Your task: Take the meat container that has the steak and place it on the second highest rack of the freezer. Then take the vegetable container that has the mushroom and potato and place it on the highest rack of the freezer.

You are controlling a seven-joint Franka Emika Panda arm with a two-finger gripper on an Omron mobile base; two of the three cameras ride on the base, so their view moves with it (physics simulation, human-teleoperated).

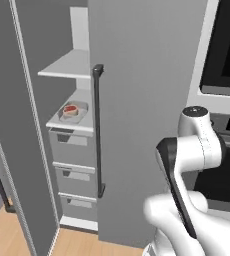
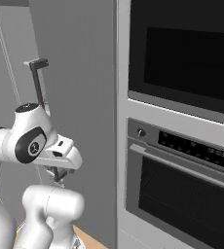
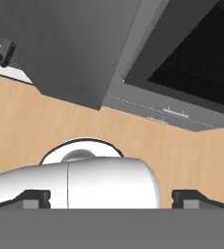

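The freezer (image 1: 137, 100) stands with its left door swung open, its long black bar handle (image 1: 98, 130) running down the near edge of the closed right panel. Inside, on the lower of the two light-grey shelves (image 1: 67, 67) and just above the grey drawers (image 1: 73, 145), sits the meat container (image 1: 74, 112) with the steak (image 1: 71, 108) in it — red, with a pale edge. The jaws (image 3: 112, 198) are spread wide and pinch nothing — they point down at the wooden floor (image 3: 31, 126). To the right of the freezer is the black-windowed oven (image 2: 182, 146).
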